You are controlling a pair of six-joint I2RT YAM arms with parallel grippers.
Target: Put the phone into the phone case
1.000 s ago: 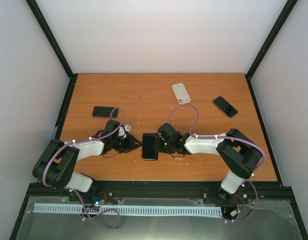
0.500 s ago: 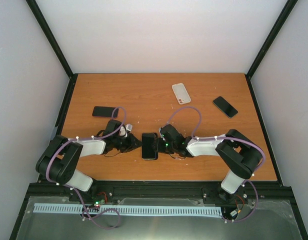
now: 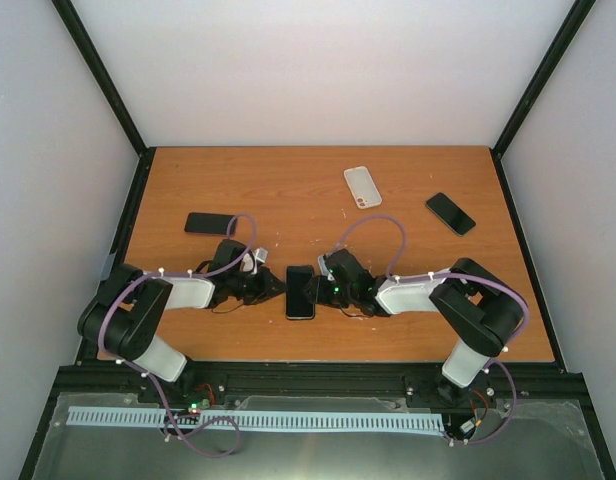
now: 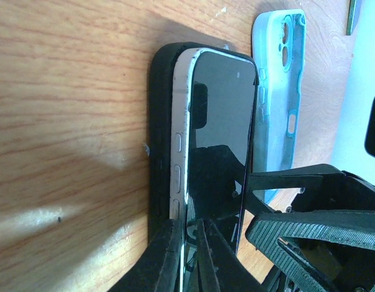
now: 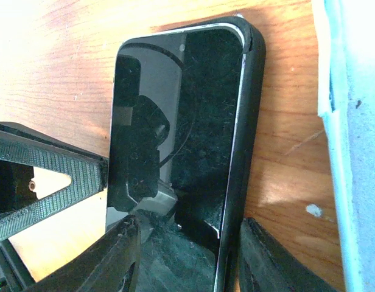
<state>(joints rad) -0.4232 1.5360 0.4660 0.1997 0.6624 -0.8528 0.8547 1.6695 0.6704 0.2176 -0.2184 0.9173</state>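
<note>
Two robot arms meet low over the middle of a wooden bench [image 3: 288, 190], a little toward its 6 o'clock edge. Between them lies a dark-screened phone [image 3: 300, 291] with a pale side rim.

The left tool [image 3: 279, 288] sits at the phone's 9 o'clock side. In the left wrist view its fingers [image 4: 166, 258] are closed to a thin slit, and the phone's rim runs into that slit, so it pinches the phone's long edge.

The right tool [image 3: 319, 291] sits at the phone's 3 o'clock side. In the right wrist view its fingers [image 5: 122, 255] stand partway apart, one over the phone's screen and one outside the long edge of the black phone case [image 5: 252, 91], not yet closed on it.

The phone rests in the case but is not flush. Its rim on the left tool's side stands proud of the case wall.

Elsewhere on the bench, well apart from the tools, are:
- a second dark phone [image 3: 210, 223] at 10 o'clock
- a pale case [image 3: 362, 187] at 1 o'clock
- a third dark phone [image 3: 450, 213] at 2 o'clock
</note>
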